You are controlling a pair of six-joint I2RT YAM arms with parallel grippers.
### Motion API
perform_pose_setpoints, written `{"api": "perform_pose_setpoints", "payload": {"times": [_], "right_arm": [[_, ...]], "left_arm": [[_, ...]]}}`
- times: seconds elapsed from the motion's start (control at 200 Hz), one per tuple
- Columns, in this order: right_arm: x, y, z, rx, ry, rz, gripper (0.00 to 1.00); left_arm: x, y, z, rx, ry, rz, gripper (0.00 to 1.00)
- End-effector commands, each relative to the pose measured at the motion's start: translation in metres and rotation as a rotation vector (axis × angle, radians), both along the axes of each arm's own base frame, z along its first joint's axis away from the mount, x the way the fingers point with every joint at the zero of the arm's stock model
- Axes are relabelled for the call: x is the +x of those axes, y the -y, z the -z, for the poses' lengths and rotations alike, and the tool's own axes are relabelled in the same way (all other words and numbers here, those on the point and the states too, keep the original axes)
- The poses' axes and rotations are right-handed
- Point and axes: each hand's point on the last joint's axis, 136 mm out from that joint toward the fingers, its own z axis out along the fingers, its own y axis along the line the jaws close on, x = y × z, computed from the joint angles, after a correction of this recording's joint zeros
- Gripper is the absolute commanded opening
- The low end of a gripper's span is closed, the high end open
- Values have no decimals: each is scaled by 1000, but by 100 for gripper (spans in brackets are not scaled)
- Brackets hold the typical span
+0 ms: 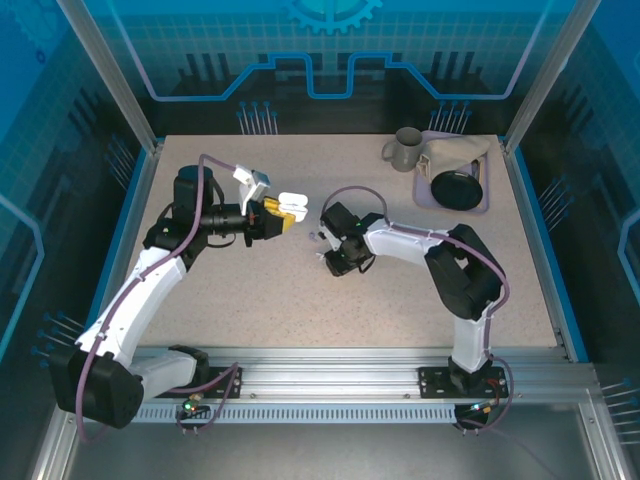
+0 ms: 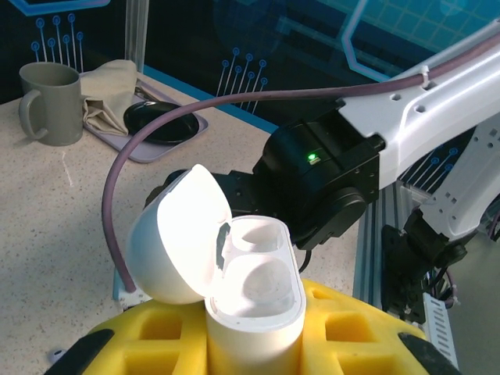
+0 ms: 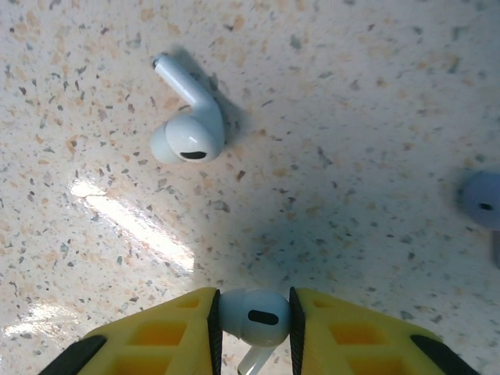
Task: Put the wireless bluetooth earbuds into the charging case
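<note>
The white charging case [image 2: 254,308] stands upright between the yellow fingers of my left gripper [image 2: 254,348], which is shut on it. Its lid [image 2: 176,238] hangs open to the left, and both wells are empty. From above, the case [image 1: 291,206] is held over the middle of the table by the left gripper [image 1: 283,213]. My right gripper [image 3: 254,303] is shut on one white earbud [image 3: 254,319], just above the speckled table. A second white earbud [image 3: 187,129] lies loose on the table beyond it. A pale lavender piece [image 3: 483,199] rests at the right edge.
At the back right stands a grey mug [image 1: 404,150] beside a lavender tray [image 1: 478,205] holding a beige cloth [image 1: 455,152] and a black dish [image 1: 454,187]. The right arm's black wrist [image 2: 328,180] hangs close behind the case.
</note>
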Motion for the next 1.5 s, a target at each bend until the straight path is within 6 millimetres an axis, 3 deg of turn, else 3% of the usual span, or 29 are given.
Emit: {"api": "perform_pose_setpoints", "payload": {"times": [0.0,0.22,0.385,0.831,1.216,1.496], "right_arm": [[7,1,-13,64,28,35,29],[10,7,-16,103,44,59,29],[13,12,-22,145,62,79,28],[11,25,-33,217,109,114,28],[12,31,-65,332,191,145,28],[10,22,-97,432,233,133,28]], "left_arm": [[11,-5,-19,-21,3,-71,0],[11,-13,-4,-28,-76,-197,0],[7,-12,27,-55,-131,-260,0],[2,15,110,-51,-236,-276,0],[4,24,153,-25,-294,-292,0],[3,39,164,-9,-315,-255,0]]}}
